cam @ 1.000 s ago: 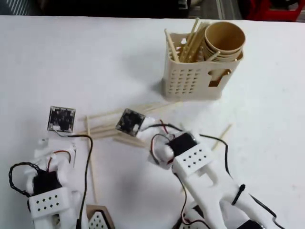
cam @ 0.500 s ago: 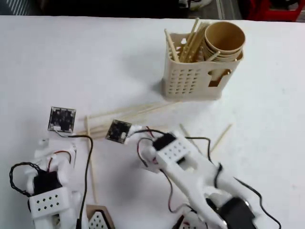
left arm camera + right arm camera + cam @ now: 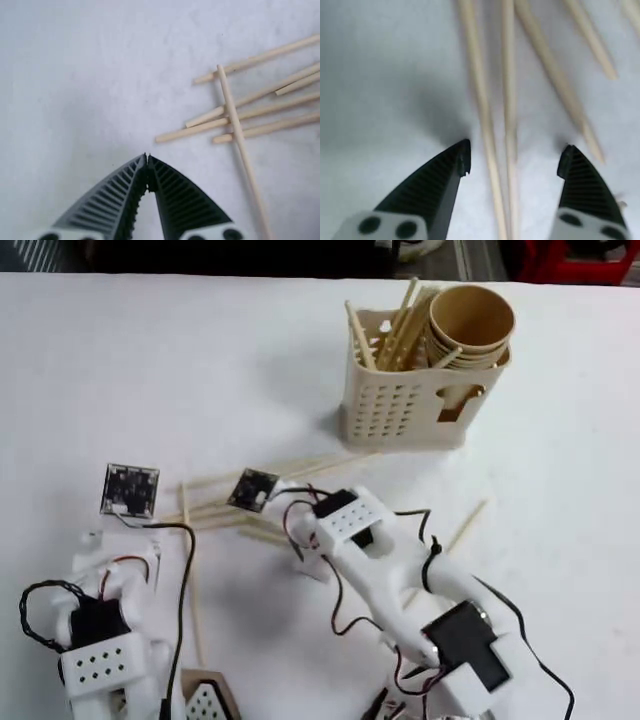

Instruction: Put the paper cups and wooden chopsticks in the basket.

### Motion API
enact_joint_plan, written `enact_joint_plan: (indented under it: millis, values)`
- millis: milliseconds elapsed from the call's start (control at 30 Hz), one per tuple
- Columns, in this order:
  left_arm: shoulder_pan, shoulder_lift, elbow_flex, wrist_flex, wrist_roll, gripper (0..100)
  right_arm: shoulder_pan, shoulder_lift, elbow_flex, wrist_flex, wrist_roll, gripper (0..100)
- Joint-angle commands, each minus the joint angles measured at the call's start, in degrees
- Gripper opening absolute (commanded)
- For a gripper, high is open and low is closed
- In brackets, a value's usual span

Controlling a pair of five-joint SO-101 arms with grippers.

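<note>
Loose wooden chopsticks (image 3: 215,508) fan out on the table (image 3: 150,370) from near the foot of the basket (image 3: 400,410), which holds stacked paper cups (image 3: 470,320) and other chopsticks (image 3: 398,330). The right gripper (image 3: 515,159) is low over the loose sticks, jaws spread around two of them. Farther from the basket, the left gripper (image 3: 148,164) is pressed together beside the stick ends.

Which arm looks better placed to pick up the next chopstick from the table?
Probably the right. The right gripper is open, with two chopsticks lying between its fingertips. The left gripper is shut, off to one side of them.
</note>
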Motion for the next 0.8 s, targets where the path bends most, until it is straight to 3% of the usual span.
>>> enact_joint_plan:
  millis: [0, 200, 333, 767]
  values:
    - [-0.1, -0.7, -0.4, -1.2, -0.7, 2, 0.1, 0.7, -2.2, -0.7, 0.4, 22.2]
    - [-0.1, -0.7, -0.4, -1.2, -0.7, 2, -1.2, 1.0, -2.6, 0.2, 0.5, 5.2]
    - [-0.1, -0.7, -0.4, -1.2, -0.7, 2, -1.2, 1.1, -2.4, 1.2, 3.8, 4.8]
    - [-0.1, -0.7, -0.4, -1.2, -0.7, 2, -1.2, -4.3, -2.6, 4.4, 3.9, 1.8]
